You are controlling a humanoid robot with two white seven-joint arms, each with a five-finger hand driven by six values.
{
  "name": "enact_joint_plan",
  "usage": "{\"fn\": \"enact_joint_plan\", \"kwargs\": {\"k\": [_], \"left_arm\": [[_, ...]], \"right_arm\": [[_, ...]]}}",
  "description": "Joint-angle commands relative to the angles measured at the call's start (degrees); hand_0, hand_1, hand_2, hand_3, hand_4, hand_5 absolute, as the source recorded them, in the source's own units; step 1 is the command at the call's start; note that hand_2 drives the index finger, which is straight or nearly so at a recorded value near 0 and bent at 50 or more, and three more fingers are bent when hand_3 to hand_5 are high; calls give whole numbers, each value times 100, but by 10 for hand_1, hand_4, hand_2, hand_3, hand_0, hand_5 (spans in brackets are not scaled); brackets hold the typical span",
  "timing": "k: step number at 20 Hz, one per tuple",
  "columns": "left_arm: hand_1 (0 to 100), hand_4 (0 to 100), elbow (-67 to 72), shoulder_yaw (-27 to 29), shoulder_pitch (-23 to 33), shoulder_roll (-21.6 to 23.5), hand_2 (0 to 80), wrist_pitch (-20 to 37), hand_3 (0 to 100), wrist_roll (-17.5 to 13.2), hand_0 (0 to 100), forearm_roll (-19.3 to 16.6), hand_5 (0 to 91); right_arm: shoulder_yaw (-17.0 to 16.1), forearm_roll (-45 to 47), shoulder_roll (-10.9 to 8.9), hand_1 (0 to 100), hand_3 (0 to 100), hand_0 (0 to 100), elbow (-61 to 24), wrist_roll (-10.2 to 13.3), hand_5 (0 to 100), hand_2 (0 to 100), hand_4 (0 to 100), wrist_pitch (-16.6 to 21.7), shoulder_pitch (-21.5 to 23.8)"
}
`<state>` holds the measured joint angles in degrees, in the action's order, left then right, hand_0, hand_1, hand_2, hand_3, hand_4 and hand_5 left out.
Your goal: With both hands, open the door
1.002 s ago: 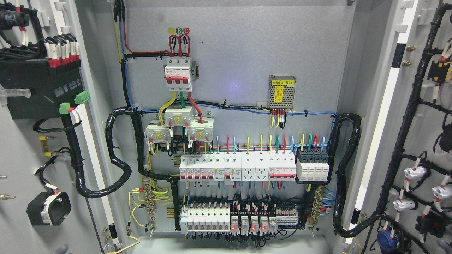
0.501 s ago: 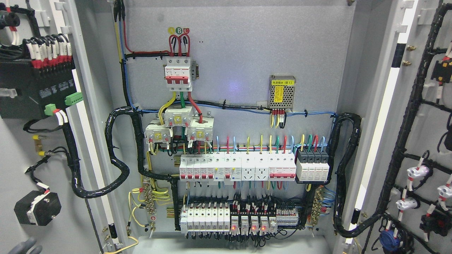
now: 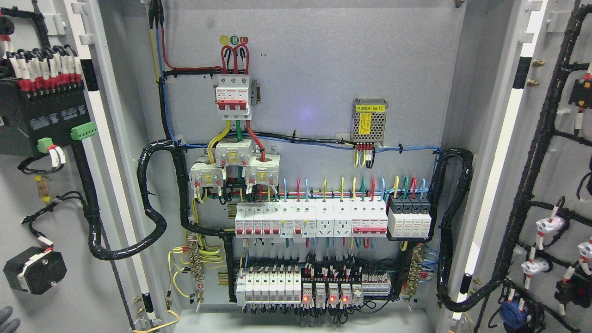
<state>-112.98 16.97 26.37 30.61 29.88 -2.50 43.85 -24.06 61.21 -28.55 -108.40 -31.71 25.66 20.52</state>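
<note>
The grey electrical cabinet stands wide open. Its left door [image 3: 23,194] is swung out to the left and shows its inner face with a black module, wire looms and a black socket block. The right door [image 3: 562,162] is swung out to the right, and black cable looms and white connectors cover its inner side. Only a grey tip of my left hand [image 3: 6,319] shows in the bottom left corner, below the left door's inner face. My right hand is out of the picture.
Between the doors lies the back panel [image 3: 314,69] with a red-and-white main breaker [image 3: 233,95], a perforated power supply [image 3: 369,120], rows of white breakers [image 3: 310,221] and relays with red lights [image 3: 326,293]. Thick black conduits [image 3: 152,208] loop from both doors into the cabinet.
The left door has swung further out to the left and its parts have slid toward the picture's edge. The right door has moved slightly further right. My left hand has shifted into the corner.
</note>
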Motion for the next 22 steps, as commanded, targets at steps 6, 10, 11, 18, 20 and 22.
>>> {"fn": "enact_joint_plan", "kwargs": {"k": [6,10,11,18,20,22], "left_arm": [[0,0,891,412,-184,569,0,-26,0,13,0,571,0],[0,0,1190,403,-316,692,0,-26,0,13,0,695,0],[0,0,1225,403,-334,692,0,-35,0,13,0,695,0],[0,0,1454,394,-465,859,0,-132,0,4,0,915,0],[0,0,1524,368,-518,868,0,-149,0,4,0,915,0],[0,0,1542,368,-545,877,0,-158,0,4,0,915,0]], "right_arm": [[-116,251,-90,0,0,0,258,-2,0,0,0,-26,-5],[-116,259,-90,0,0,0,266,-2,0,0,0,-26,-5],[-142,259,-99,0,0,0,284,-11,0,0,0,-26,4],[-177,426,-107,0,0,0,293,-28,0,0,0,-26,22],[-178,426,-116,0,0,0,284,-28,0,0,0,-26,31],[-178,426,-116,0,0,0,275,-37,0,0,0,-26,74]]}}
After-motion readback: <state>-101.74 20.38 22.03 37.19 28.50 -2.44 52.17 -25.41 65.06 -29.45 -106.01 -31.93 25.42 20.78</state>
